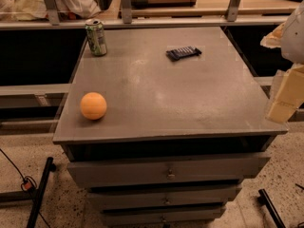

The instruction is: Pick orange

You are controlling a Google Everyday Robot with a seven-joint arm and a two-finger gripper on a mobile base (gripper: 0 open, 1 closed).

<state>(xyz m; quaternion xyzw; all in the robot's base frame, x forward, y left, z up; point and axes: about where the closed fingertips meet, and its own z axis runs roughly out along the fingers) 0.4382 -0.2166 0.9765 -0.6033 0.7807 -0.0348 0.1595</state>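
Observation:
The orange (93,105) is a smooth orange sphere resting on the grey cabinet top (161,89), near its front left corner. My gripper (286,96) shows as pale cream parts at the right edge of the view, by the cabinet's front right corner. It is far to the right of the orange and touches nothing on the top. Nothing shows in it.
A green-and-white drink can (96,37) stands upright at the back left corner. A small dark flat packet (183,53) lies at the back, right of centre. Drawers (167,172) run below the front edge. A railing and shelf (142,18) stand behind.

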